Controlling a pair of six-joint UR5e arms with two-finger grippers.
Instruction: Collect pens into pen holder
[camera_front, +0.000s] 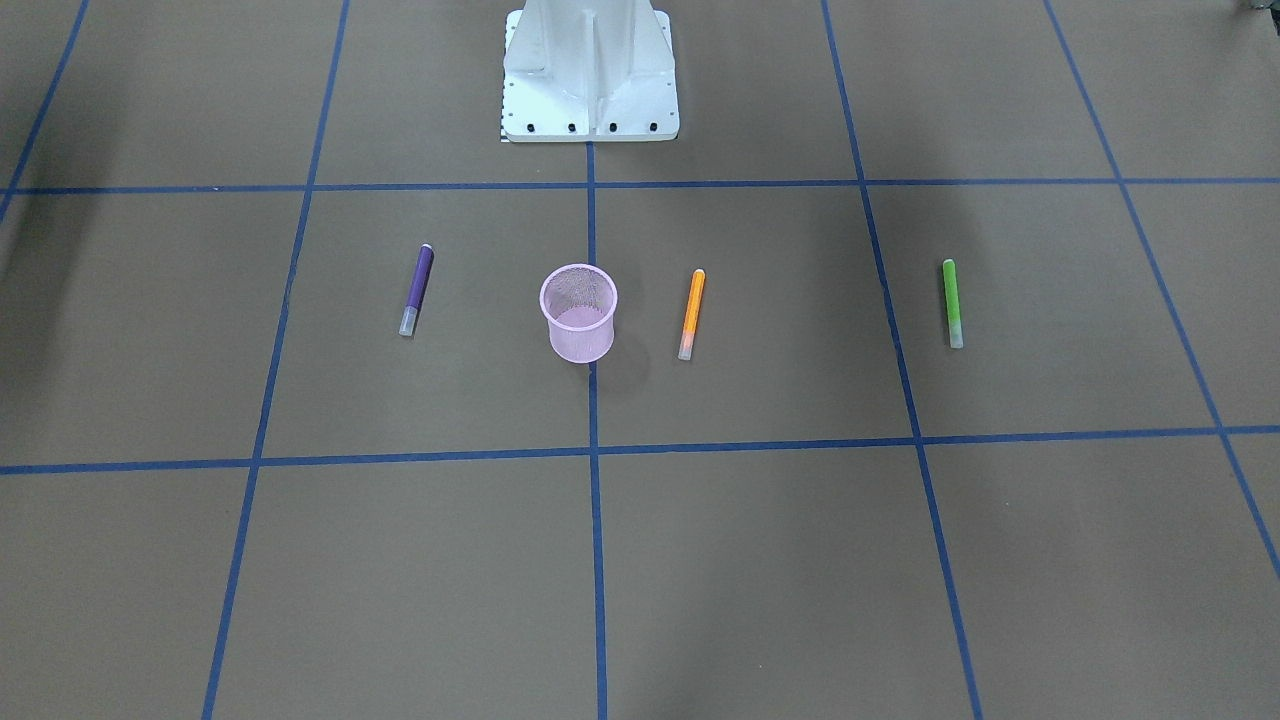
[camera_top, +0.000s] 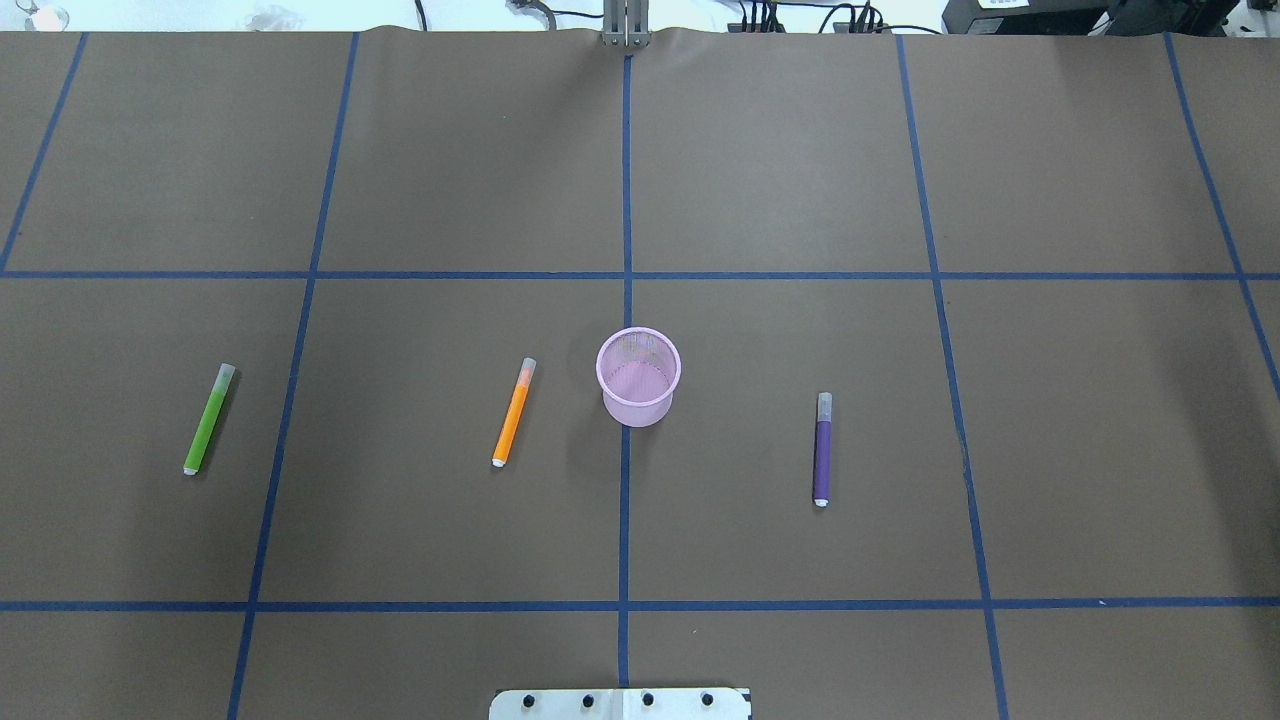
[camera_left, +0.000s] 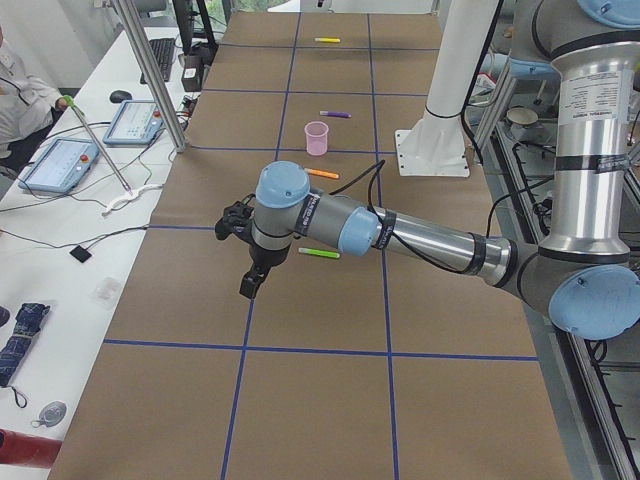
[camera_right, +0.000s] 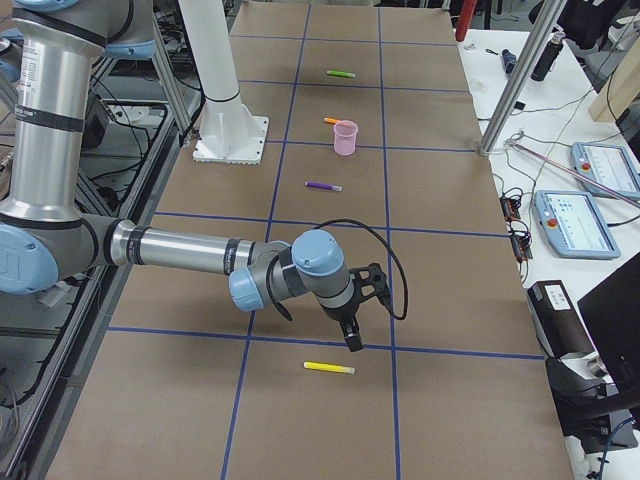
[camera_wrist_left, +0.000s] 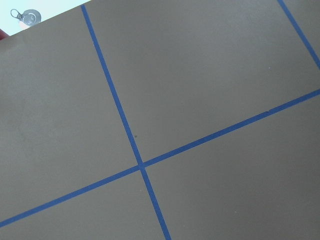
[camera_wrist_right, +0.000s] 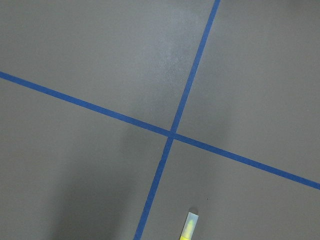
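The pink mesh pen holder (camera_top: 638, 375) stands upright at the table's middle. An orange pen (camera_top: 513, 412) lies just left of it, a purple pen (camera_top: 822, 450) to its right and a green pen (camera_top: 208, 420) far left. A yellow pen (camera_right: 329, 368) lies at the table's right end, its pale cap showing in the right wrist view (camera_wrist_right: 189, 226). My left gripper (camera_left: 248, 285) hangs above the table near the green pen (camera_left: 319, 253). My right gripper (camera_right: 352, 340) hovers well above the table near the yellow pen. Both show only in side views, and both are open.
Blue tape lines (camera_top: 626, 500) divide the brown table cover into squares. The robot's white base (camera_front: 590, 75) stands on the near side of the holder. Metal posts (camera_right: 510, 85) and control tablets (camera_right: 572, 222) sit on the operators' side, along with cables.
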